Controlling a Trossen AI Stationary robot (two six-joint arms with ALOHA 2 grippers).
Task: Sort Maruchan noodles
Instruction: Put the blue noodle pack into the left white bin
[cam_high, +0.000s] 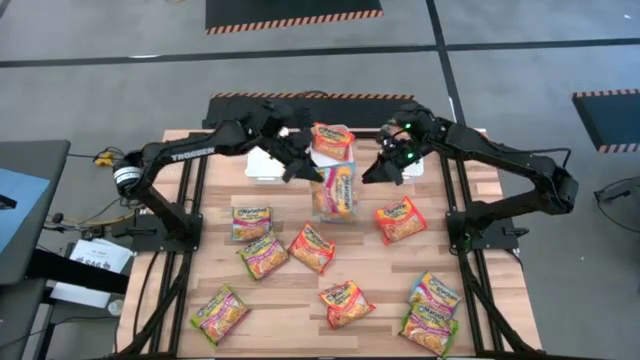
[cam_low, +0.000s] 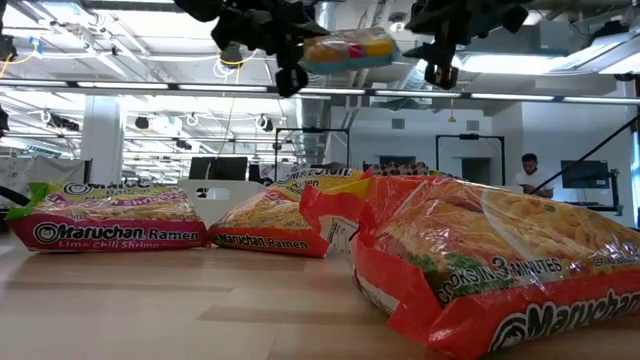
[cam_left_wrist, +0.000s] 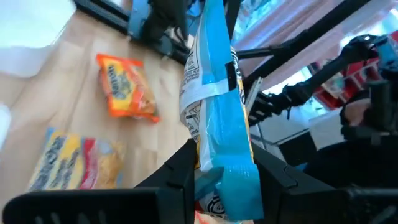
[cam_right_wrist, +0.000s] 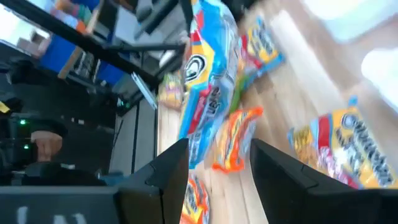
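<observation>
Over the far middle of the wooden table (cam_high: 300, 290), well above the board, a blue-and-yellow Maruchan packet (cam_high: 335, 190) hangs between my two arms. Its long axis runs near-to-far in the overhead view; the low view shows it riding high over everything else. My left gripper (cam_high: 297, 168) has it: the left wrist view shows both fingers (cam_left_wrist: 177, 177) clamped on the blue edge of the packet. My right gripper (cam_high: 378, 168) sits just beside the packet's other long edge, fingers (cam_right_wrist: 171, 168) half open with nothing between them; the packet lies ahead of them, apart. So the left arm carries; the right is free.

White bins (cam_high: 262, 165) lie at the far edge, just behind the left gripper. I judge them the likely drop point, a short reach for the left arm.

Remaining packets: the orange-red packet (cam_high: 401, 220) nearest the right gripper; roughly nine more lie scattered toward the near edge.
</observation>
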